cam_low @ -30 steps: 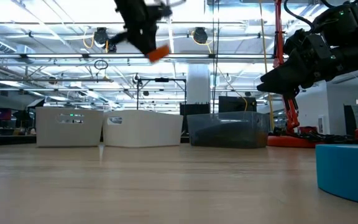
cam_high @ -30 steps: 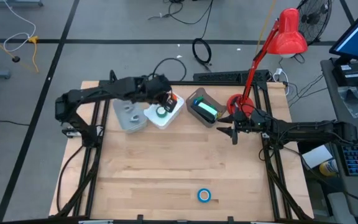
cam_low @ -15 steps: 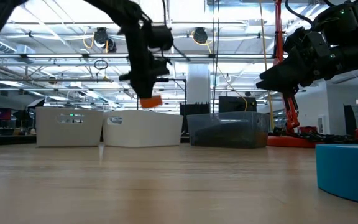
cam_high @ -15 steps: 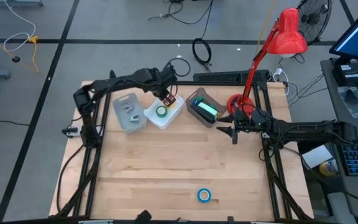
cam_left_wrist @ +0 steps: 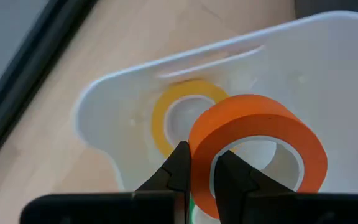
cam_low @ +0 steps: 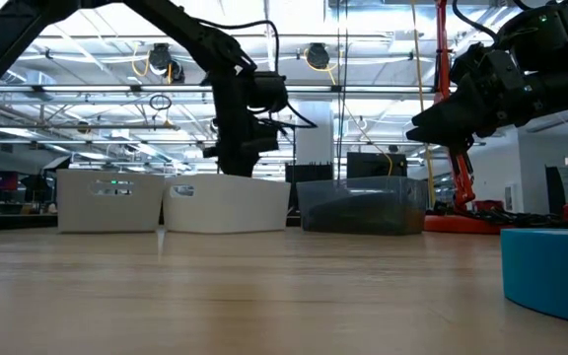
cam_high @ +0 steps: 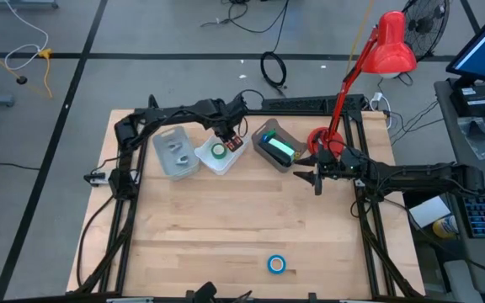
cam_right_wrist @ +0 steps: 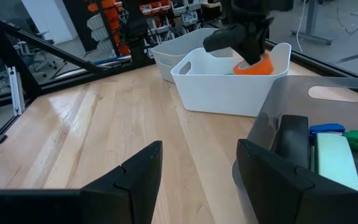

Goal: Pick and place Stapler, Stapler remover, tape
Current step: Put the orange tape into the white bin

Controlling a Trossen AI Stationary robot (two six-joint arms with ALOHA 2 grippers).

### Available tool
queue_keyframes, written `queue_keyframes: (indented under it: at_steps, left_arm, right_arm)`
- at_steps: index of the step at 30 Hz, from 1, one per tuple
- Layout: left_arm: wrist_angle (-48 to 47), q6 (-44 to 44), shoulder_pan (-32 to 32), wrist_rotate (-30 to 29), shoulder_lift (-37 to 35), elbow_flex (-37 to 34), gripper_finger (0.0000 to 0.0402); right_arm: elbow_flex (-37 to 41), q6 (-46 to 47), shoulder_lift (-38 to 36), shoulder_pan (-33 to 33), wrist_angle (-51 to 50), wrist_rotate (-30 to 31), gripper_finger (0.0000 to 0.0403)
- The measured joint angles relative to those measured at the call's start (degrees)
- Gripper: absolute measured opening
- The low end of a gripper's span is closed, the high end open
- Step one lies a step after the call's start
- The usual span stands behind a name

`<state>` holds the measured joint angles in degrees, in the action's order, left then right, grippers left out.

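High view, table [cam_high: 226, 227]: pale wood top, three bins in a row along the far side, both arms reaching in from left and right.
Left gripper [cam_high: 230, 137]: lowered over the white bin [cam_high: 209, 160], at its far right corner; clenched on the orange tape roll [cam_high: 235, 143].
Orange tape roll, left wrist view: ring [cam_left_wrist: 253, 140] pinched through its wall, one dark finger [cam_left_wrist: 178, 171] outside and one inside the hole; tilted, hanging just above the bin floor.
Orange tape roll, right wrist view: bright patch [cam_right_wrist: 253, 65] showing above the white bin's rim, under the left gripper [cam_right_wrist: 244, 43].
Yellow tape roll [cam_left_wrist: 182, 99]: lying flat in the white bin's corner, partly behind the orange ring.
Green tape roll [cam_high: 218, 151]: lying flat in the middle of the white bin.
Blue tape roll [cam_high: 276, 264]: alone on the near part of the table, well apart from the bins; large blue shape at the right edge of the low view [cam_low: 552, 271].
White bin, low view: middle of the row [cam_low: 227, 205], left arm coming down into it from above.
Grey bin [cam_high: 173, 151]: left of the white bin, just beside it; two small pale items inside, too small to tell.
Dark bin [cam_high: 276, 147]: right of the white bin, holding a green and blue item; dark translucent wall near the right gripper in the right wrist view [cam_right_wrist: 291, 118].
Right gripper [cam_high: 314, 178]: above the table just right of the dark bin, near the red lamp's base [cam_high: 320, 139]; fingers apart, nothing between them [cam_right_wrist: 197, 171].
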<state>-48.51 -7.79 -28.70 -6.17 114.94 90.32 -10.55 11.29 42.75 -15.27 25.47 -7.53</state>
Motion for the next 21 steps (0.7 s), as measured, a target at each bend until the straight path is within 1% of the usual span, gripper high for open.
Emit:
queue_keyframes:
  at_steps: [6,13,21]
  left_arm:
    - [3.8,0.5,0.6,0.1,0.4,0.0,0.0038]
    - [2.9,1.4,0.7,0.1,1.4,0.0,0.0038]
    - [4.8,1.8,0.7,0.2,2.2,0.0,0.0038]
  right_arm:
    - [0.0,0.0,0.0,0.0,0.0,0.0,0.0200]
    - [0.0,0.0,0.0,0.0,0.0,0.0,0.0197]
    - [0.0,0.0,0.0,0.0,0.0,0.2,0.0197]
